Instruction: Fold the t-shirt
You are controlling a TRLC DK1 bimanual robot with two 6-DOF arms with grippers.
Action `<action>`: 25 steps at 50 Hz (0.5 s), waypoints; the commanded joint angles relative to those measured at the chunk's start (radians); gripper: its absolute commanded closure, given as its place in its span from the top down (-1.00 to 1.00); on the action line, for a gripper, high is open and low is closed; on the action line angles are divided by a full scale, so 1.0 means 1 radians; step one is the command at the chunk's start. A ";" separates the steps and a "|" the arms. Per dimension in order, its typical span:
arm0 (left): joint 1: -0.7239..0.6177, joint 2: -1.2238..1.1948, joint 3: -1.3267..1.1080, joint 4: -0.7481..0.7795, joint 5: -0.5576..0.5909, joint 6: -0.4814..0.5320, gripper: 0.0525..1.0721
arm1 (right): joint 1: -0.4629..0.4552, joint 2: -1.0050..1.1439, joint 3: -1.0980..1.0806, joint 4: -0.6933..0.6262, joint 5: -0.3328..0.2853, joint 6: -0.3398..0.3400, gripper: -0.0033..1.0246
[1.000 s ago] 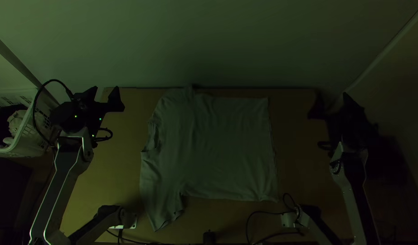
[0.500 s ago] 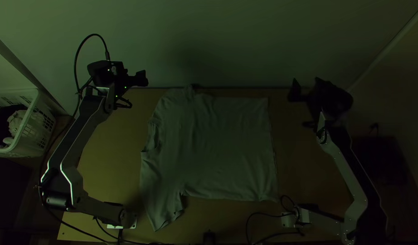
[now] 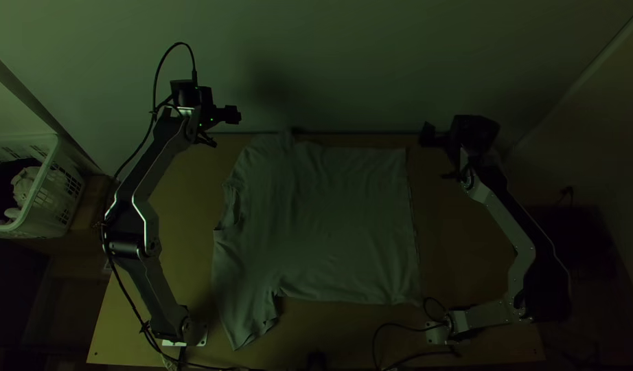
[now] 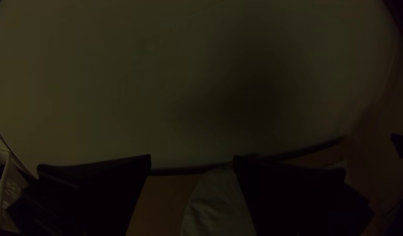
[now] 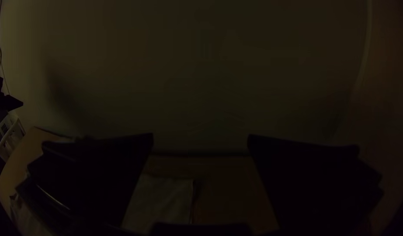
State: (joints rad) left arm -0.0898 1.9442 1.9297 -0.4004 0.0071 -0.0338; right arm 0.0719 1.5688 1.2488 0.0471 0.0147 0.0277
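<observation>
The pale wall (image 3: 344,62) rises along the far edge of my desk (image 3: 141,275), leaving the shirt just a narrow strip of wood there. The widest strip runs along the left of the cloth; another, in deep shadow, lies right of the hem. The near strip is shallower, with a loose black cable (image 3: 378,336) looping onto it. My left gripper (image 3: 236,115) is up by the far edge, left of the shirt's far sleeve, apart from the cloth. My left wrist view looks between its parted jaws, with a wide gap and nothing gripped. My right gripper (image 3: 427,134) is near the hem's far corner, its jaws likewise spread wide and holding nothing.

The desk is smooth, light wood. On its middle lies the t-shirt (image 3: 337,227), soft thin knit, spread out with shallow wrinkles, its body a broad, nearly square panel. Left of the desk stands a white plastic basket (image 3: 38,223) with slotted walls, holding crumpled pale cloth (image 3: 25,185) and something dark. My jaws are flat, black and wide.

The shirt points its neck opening (image 3: 231,209) left and its hem (image 3: 414,227) right, so the body's long axis runs across the desk. The near sleeve (image 3: 248,319) reaches towards the near edge, slanting slightly right; the far sleeve (image 3: 283,141) lies rumpled at the far edge.
</observation>
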 commanded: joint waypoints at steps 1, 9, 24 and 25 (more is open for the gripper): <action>0.002 0.078 0.103 -0.048 0.002 -0.029 0.71 | 0.005 0.045 0.040 -0.012 0.007 0.041 0.92; 0.009 0.217 0.279 -0.164 0.002 -0.058 0.71 | 0.005 0.120 0.093 -0.087 0.007 0.089 0.92; 0.001 0.337 0.324 -0.169 -0.007 -0.058 0.71 | 0.016 0.191 0.118 -0.133 0.007 0.130 0.92; 0.001 0.343 0.324 -0.172 -0.007 -0.057 0.71 | 0.016 0.197 0.124 -0.145 0.007 0.132 0.92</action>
State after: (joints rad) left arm -0.0891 2.2471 2.2246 -0.5560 0.0063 -0.0753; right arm 0.0761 1.7363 1.3308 -0.0658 0.0147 0.1246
